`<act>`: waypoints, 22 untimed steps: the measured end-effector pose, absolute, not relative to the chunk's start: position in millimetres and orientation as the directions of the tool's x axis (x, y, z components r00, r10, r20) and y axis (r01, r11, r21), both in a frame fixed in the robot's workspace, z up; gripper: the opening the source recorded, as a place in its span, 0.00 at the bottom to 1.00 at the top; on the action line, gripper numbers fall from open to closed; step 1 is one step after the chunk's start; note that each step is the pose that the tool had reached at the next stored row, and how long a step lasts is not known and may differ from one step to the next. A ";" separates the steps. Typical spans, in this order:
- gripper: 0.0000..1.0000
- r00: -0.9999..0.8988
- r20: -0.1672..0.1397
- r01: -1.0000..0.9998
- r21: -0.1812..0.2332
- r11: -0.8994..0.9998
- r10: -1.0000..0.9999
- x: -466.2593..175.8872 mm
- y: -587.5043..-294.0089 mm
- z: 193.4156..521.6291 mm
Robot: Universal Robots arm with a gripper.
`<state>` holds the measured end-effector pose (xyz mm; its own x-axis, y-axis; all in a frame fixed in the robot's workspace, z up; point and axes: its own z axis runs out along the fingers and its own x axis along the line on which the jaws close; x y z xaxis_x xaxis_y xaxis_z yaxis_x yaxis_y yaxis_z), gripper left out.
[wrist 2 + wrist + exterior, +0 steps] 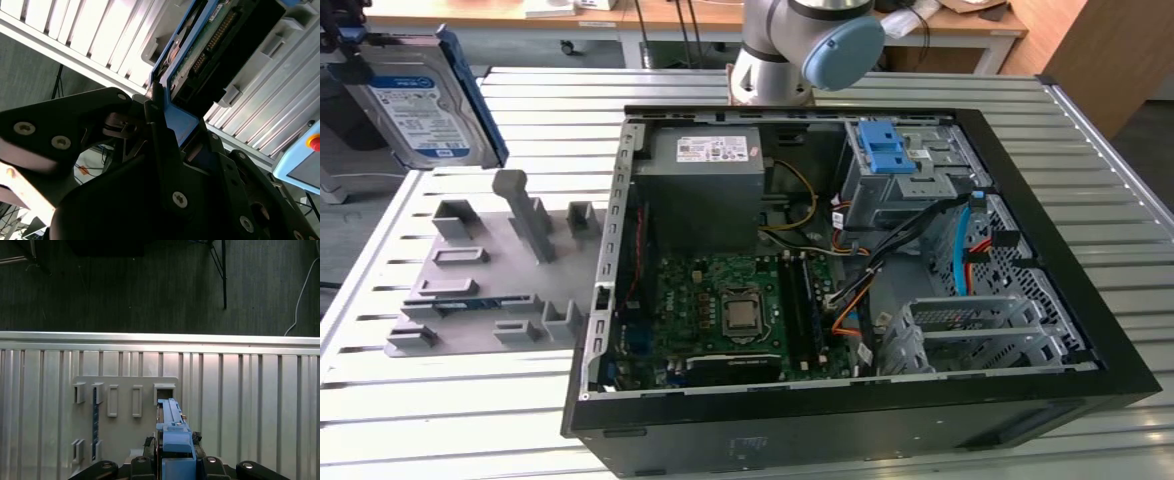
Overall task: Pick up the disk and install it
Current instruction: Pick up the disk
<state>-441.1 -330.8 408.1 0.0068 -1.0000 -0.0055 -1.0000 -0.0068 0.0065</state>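
In both wrist views the black pincer is clamped on the blue bracket of the disk, its dark fingers pressed against the bracket's end from either side. In the second wrist view the disk runs away from the grip, showing its green circuit board and dark underside. Beyond it, in the first wrist view, lies the grey holder plate with its rows of upright slots, resting on the ribbed metal desk; the disk is seen edge-on over one of those slots. In the exterior view the disk hangs in the air at the exterior view's upper left, label side toward the camera. It is lifted clear of the holder plate and well outside the computer case. The case lies open on the desk at the exterior view's right. Inside it are the green motherboard, the grey power supply and a grey drive cage topped by a blue latch. The base of the arm stands behind the case.
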 end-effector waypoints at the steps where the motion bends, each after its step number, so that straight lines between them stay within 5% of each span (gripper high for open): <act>1: 0.36 0.007 -0.005 -1.000 0.007 -0.007 -1.000 -441.1 -330.8 408.8; 22: 0.36 0.007 -0.005 -1.000 0.006 -0.007 -1.000 -441.1 -330.8 425.4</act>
<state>-441.1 -330.8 425.4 0.0068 -1.0000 -0.0055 -1.0000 -0.0068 0.0064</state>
